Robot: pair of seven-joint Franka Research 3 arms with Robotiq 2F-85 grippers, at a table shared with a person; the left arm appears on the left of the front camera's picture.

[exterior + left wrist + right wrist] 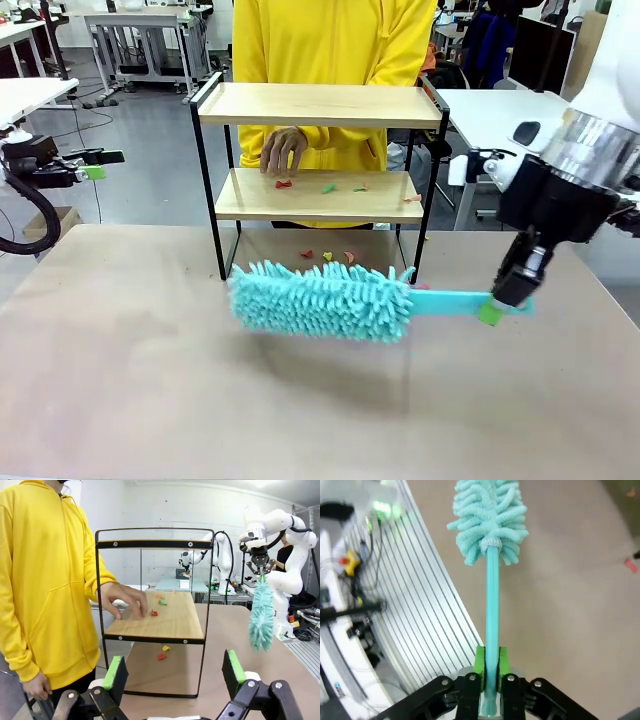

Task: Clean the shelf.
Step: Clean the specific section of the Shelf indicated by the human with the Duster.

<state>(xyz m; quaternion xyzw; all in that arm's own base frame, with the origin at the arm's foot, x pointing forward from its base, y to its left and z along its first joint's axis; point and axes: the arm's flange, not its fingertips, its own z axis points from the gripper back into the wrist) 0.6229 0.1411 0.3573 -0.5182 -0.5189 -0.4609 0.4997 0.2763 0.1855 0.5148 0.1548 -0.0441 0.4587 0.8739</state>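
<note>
Two light wooden boards in a thin black frame make up the shelf (320,105), which stands at the far side of the table (150,380), just in front of a person in a yellow top. Four small scraps lie on the lower board: one red (285,183), two green (327,187) and one orange (412,198) near its right end. The person's hand (283,150) rests its fingertips on that board beside the red scrap. Three more scraps, red, yellow and orange (327,256), lie on the table under the shelf. One fluffy turquoise duster (320,298) hangs crosswise just in front of the shelf, with its shadow on the table below. The right gripper (492,310) is clamped on the end of the duster's flat handle, green pads pressed to either side. The left gripper (175,672) hovers off to the left, well apart from the shelf, jaws spread wide and holding nothing.
</note>
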